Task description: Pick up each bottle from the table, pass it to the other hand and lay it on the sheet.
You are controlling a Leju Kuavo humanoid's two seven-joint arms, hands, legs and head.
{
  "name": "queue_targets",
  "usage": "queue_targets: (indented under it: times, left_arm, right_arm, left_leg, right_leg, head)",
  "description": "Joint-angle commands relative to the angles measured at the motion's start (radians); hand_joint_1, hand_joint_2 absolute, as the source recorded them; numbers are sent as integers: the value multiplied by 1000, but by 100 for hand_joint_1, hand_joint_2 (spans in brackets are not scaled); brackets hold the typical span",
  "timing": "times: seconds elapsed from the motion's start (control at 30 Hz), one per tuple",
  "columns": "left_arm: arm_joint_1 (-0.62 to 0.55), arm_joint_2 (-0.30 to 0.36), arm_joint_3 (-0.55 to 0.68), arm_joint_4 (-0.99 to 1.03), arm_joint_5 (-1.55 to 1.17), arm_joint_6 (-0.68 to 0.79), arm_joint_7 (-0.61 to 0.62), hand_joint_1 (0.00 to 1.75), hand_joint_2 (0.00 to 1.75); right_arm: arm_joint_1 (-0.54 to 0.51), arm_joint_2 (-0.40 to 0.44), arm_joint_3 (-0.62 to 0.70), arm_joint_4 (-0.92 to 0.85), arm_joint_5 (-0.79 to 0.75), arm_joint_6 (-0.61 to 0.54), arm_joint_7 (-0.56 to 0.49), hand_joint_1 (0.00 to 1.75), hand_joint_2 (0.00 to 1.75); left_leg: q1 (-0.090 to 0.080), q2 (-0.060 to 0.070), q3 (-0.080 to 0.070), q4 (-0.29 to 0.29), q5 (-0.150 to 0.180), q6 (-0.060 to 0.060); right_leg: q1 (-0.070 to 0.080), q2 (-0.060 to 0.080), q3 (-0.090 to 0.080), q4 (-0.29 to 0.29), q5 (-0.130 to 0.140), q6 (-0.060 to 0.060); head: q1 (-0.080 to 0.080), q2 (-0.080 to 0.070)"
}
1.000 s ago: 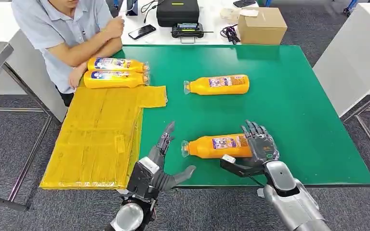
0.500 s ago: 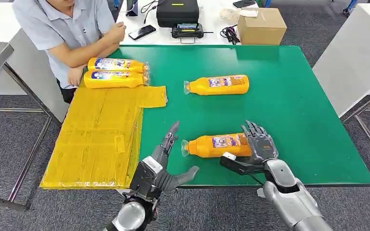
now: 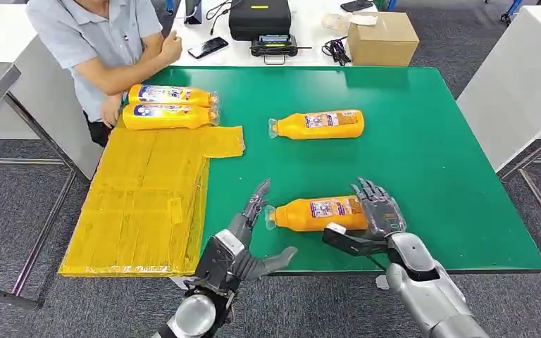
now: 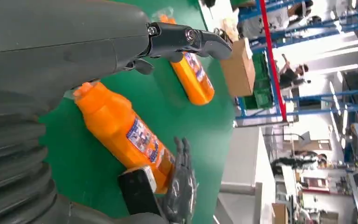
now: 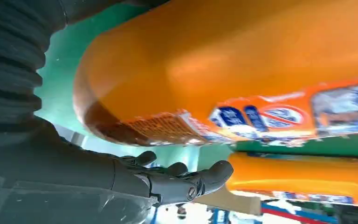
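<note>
Orange bottle (image 3: 318,213), clear cap, blue-white label, lies on my green counter (image 3: 430,155); R hand (image 3: 375,218) open beside its base, L hand (image 3: 250,239) spread, grasping nothing.

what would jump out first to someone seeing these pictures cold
Probably the near orange bottle lying on its side at the front of the green table, with the right hand open beside its base and the left hand open just off its cap end. Next, the yellow sheet along the table's left side, with two bottles already lying at its far end beside a seated person.
</note>
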Motion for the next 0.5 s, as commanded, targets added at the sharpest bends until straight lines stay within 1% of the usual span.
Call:
queue_targets:
  times: [0.03,0.27,0.33,0.37,0.4,0.43,0.5]
  left_arm:
    - [-45,12,-39,60,8,-8,1,0,175]
    - [-45,12,-39,60,8,-8,1,0,175]
    - [-44,14,-41,59,8,-10,1,0,175]
    - [-45,15,-44,57,9,-13,1,0,175]
    - [-45,15,-45,56,9,-13,1,0,175]
    - [-47,15,-46,56,11,-15,1,0,175]
    - [-50,14,-49,61,12,-17,1,0,175]
  right_arm:
    - [13,-40,82,-5,-9,29,-27,0,175]
    - [13,-40,82,-5,-9,29,-27,0,175]
    - [11,-43,89,-3,-4,29,-29,0,175]
    - [11,-43,90,-1,-7,22,-33,0,175]
    - [10,-42,91,-1,-8,23,-34,0,175]
    - [9,-45,96,2,-15,30,-40,0,175]
    - [13,-44,93,9,-32,39,-48,0,175]
  left_leg:
    - [1,-1,4,-1,-1,-2]
    - [1,-1,4,-1,-1,-2]
    - [2,-1,6,-1,-2,-3]
    - [1,-1,4,-1,-1,-2]
    - [2,-1,7,0,-3,-3]
    - [1,-1,5,-1,-1,-2]
    - [2,-1,6,-1,-2,-3]
  right_leg:
    - [1,-2,4,-1,-1,-2]
    - [1,-1,4,-1,-1,-2]
    - [2,-1,7,-1,-2,-3]
    - [1,-2,5,-1,-1,-2]
    - [2,-1,8,-1,-3,-4]
    - [1,-1,5,-1,-2,-3]
    - [2,-1,7,-2,-2,-3]
  head:
    - [0,0]
    - [0,0]
    - [0,0]
    - [0,0]
    - [0,0]
    - [0,0]
    - [0,0]
